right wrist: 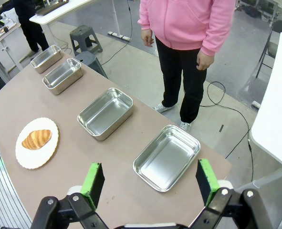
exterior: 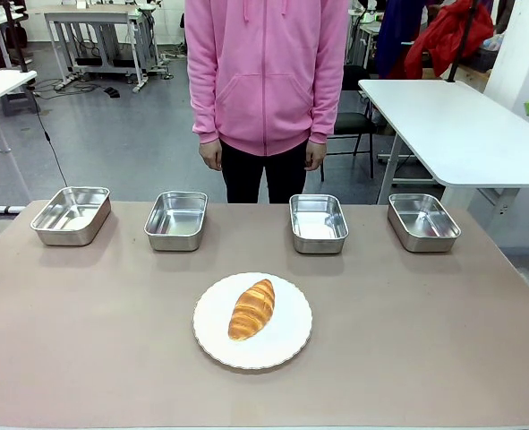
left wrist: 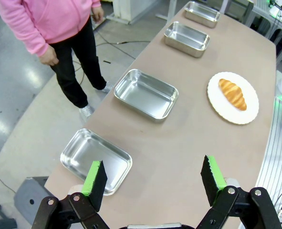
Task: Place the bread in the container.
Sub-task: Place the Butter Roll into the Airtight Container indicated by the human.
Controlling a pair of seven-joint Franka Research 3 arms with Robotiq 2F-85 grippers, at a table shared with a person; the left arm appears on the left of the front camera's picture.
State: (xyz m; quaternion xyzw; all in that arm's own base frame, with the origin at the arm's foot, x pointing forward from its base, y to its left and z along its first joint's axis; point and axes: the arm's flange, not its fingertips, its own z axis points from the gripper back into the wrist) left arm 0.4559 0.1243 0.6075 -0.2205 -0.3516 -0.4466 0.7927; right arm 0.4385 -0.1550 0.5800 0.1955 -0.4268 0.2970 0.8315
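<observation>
Both jaws wide apart

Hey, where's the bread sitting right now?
In the front view, the bread lies on the white plate mid-table, on the robot's side of the middle-left pan and middle-right pan.

bench: brownish top (exterior: 85, 340) across the lower half of the front view.
back row, mid-frame: four shiny steel pans side by side, apart from each other: leftmost pan (exterior: 71, 215), second pan (exterior: 176, 219), third pan (exterior: 319, 222), rightmost pan (exterior: 423, 221).
lower centre: round white plate (exterior: 291, 327), well apart from the pans.
</observation>
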